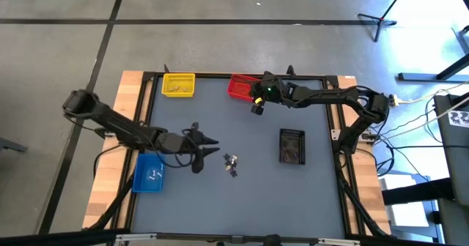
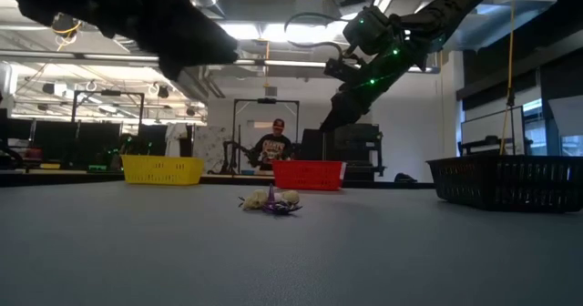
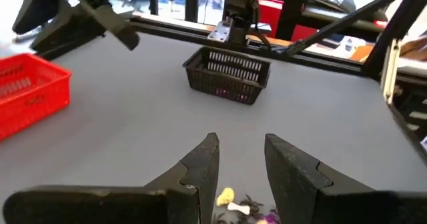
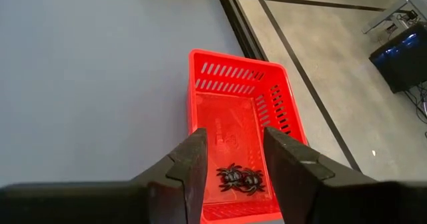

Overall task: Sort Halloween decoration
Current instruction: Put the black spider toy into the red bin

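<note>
The right gripper (image 4: 233, 161) hangs with its fingers spread apart and nothing between them, directly above the red bin (image 4: 235, 111). Below the gap between its fingers, two dark spider-like trinkets (image 4: 240, 179) lie side by side on the bin's floor (only the right wrist view shows these; from above they are hidden by the arm).

The left gripper (image 3: 240, 159) is also released, its two fingers parted and holding nothing. Just beyond its fingertips, on the grey table (image 1: 242, 121), sits the small cluster of Halloween decoration (image 3: 241, 207): a pale yellowish piece, a white one and a purple one show there, with dark legs among them. The low view gives the same cluster (image 2: 271, 200) as two pale rounded pieces resting against a purple, leggy one; an exact count is beyond what the pictures allow. From above it is only a speck (image 1: 231, 162) just ahead of the left gripper (image 1: 207, 148).

Farther out from the left fingers stands one black bin (image 3: 229, 74), with something purple faintly visible through its mesh. There are four bins in all: one red (image 1: 241, 86), one black (image 1: 292, 145), one yellow bin (image 1: 178, 84) and one blue bin (image 1: 149, 172); the blue one lies behind the left gripper and appears only in the high view. A person (image 2: 272, 146) shows beyond the table in the low view alone.
</note>
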You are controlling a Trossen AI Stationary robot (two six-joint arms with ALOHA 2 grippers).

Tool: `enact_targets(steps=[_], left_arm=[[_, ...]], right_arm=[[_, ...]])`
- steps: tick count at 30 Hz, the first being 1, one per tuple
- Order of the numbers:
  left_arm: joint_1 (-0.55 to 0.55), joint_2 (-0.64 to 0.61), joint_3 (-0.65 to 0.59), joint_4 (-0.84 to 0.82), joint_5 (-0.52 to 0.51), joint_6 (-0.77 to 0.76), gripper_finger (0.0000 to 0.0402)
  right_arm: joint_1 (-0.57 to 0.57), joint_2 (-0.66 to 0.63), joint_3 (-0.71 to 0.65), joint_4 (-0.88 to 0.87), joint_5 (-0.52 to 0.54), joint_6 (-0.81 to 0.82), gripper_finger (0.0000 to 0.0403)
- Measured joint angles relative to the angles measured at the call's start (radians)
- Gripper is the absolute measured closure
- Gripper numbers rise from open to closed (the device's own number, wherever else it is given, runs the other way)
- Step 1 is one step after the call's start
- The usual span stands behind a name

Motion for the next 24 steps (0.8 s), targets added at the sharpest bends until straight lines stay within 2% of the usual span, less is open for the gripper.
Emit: enact_targets(steps=[6,12,17,24], left_arm=[[0.0,0.138,0.0,0.114,0.034,0.099,0.0288],[0.0,0.262,0.0,0.222,0.099,0.108,0.0288],[0.0,0.35,0.0,0.304,0.099,0.108,0.0288],[0.011,0.451,0.063,0.306,0.096,0.128,0.0288]], right_arm=[[0.0,0.0,0.0,0.0,0.0,0.0,0.0258],[0.0,0.0,0.0,0.0,0.0,0.0,0.0258],[0.0,0.0,0.0,0.0,0.0,0.004,0.0258],[0.0,0.0,0.0,-0.001,0.0,0.048,0.0258]])
